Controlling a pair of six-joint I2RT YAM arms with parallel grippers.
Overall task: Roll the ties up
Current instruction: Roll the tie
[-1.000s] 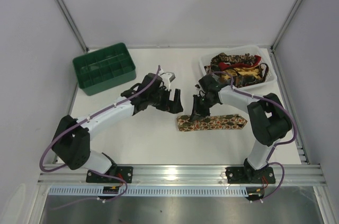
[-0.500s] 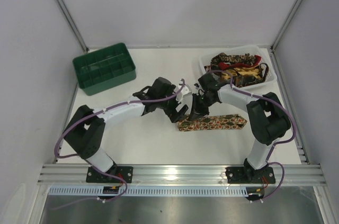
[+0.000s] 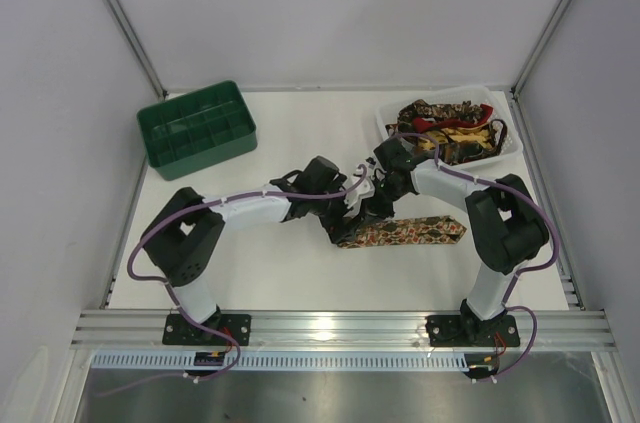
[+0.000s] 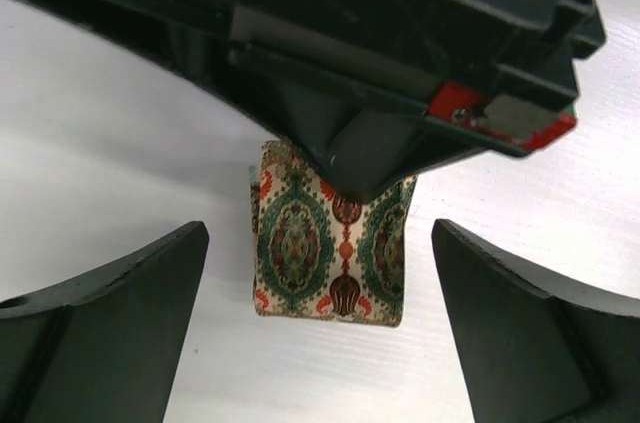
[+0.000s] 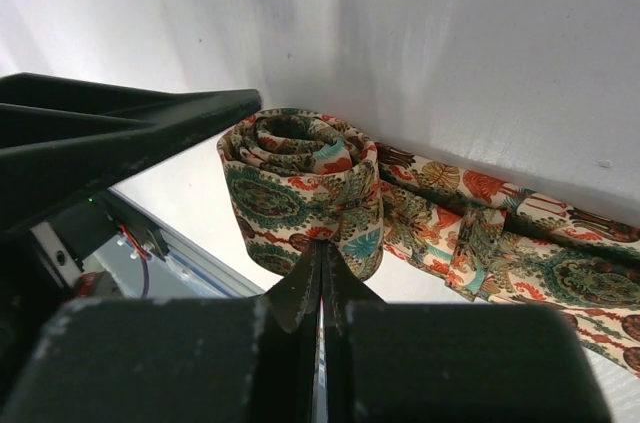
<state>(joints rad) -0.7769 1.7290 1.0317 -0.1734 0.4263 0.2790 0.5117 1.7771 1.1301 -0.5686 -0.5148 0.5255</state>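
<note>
A floral tie [image 3: 420,231] lies flat on the white table, its left end wound into a roll [image 5: 290,178]. My right gripper [image 5: 322,248] is shut, its tips pinching the roll's outer layer. In the left wrist view the same roll [image 4: 320,253] stands between my left gripper's [image 4: 320,338] wide-open fingers [image 4: 100,328], touching neither, with the right gripper [image 4: 370,158] coming down on it from above. From the top view, the left gripper [image 3: 345,216] and the right gripper [image 3: 369,209] meet at the tie's left end. More ties [image 3: 445,128] are heaped at the back right.
The heaped ties fill a white tray [image 3: 512,150] at the back right. A green compartmented crate [image 3: 197,129] stands at the back left. Grey walls close in the table on three sides, and a metal rail runs along the near edge.
My left arm has moved down and a little to the right, and its open fingers now flank the rolled end. The right gripper has kept its pinch in the same place.
</note>
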